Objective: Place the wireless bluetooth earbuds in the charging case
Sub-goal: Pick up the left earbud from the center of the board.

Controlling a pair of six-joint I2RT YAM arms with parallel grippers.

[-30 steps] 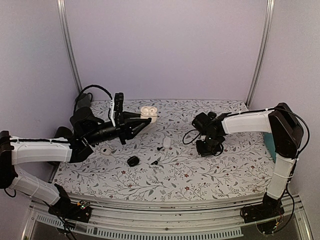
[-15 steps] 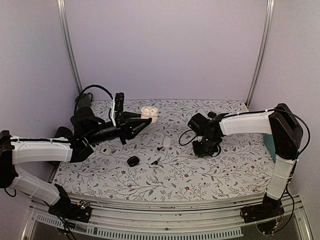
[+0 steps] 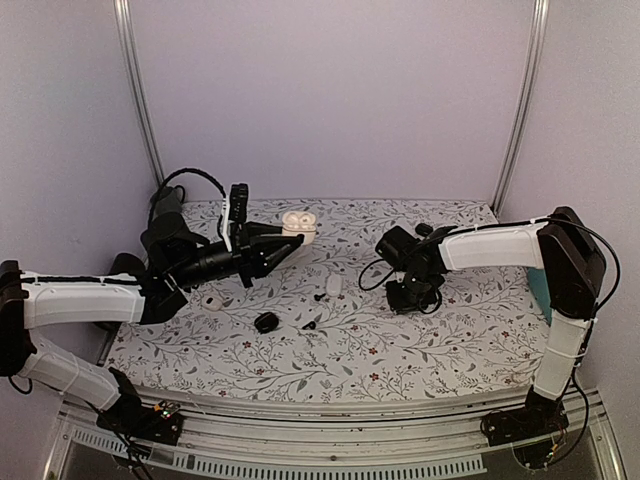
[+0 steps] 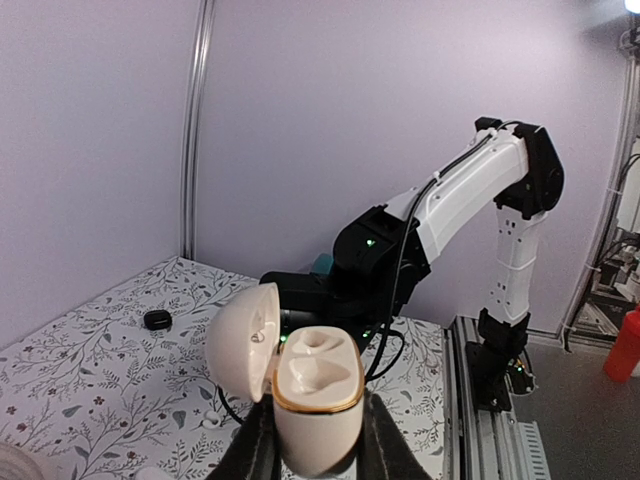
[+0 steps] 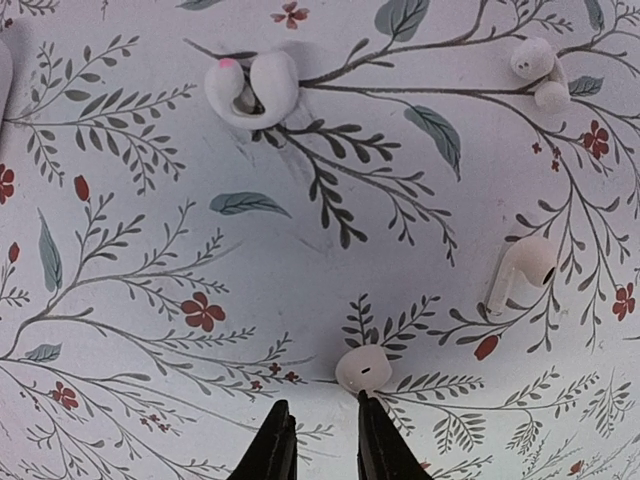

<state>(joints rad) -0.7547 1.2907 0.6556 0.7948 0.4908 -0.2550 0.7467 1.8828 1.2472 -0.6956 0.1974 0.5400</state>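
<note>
Floral table [image 5: 150, 250]: our right gripper [image 5: 322, 440], narrowly parted, empty, sits right of centre beside an earbud [image 5: 363, 369]; our left gripper [image 4: 316, 445] grips the charging case [image 4: 316, 385].

A white earbud [image 5: 363, 369] lies just beyond the right pincer [image 5: 320, 412].

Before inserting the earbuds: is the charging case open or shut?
Open. The left wrist view shows the lid swung aside from the charging case, both wells bare.
</note>
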